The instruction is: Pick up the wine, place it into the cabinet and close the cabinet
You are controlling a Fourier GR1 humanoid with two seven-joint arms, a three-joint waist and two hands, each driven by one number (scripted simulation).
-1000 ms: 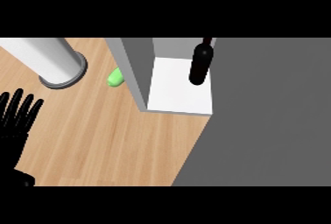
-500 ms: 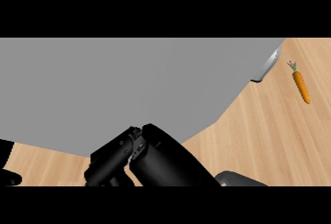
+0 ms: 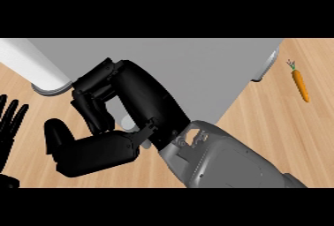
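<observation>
One grey cabinet (image 3: 195,66) with door partly open, wine hidden from view, one carrot (image 3: 300,84) on wooden counter (image 3: 287,132) to its right, one white cylinder (image 3: 32,66) at left, right hand (image 3: 111,128) curled and holding nothing beside cabinet, left hand (image 3: 9,128) spread at left edge.

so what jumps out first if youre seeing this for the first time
The big black right hand fills the middle of the view, fingers curled, on its grey forearm rising from the lower right, lying against the wide grey cabinet that spans the top. A small orange carrot lies on the wooden counter at far right. The left hand rests open at the left edge, and a white cylinder stands at upper left.
</observation>
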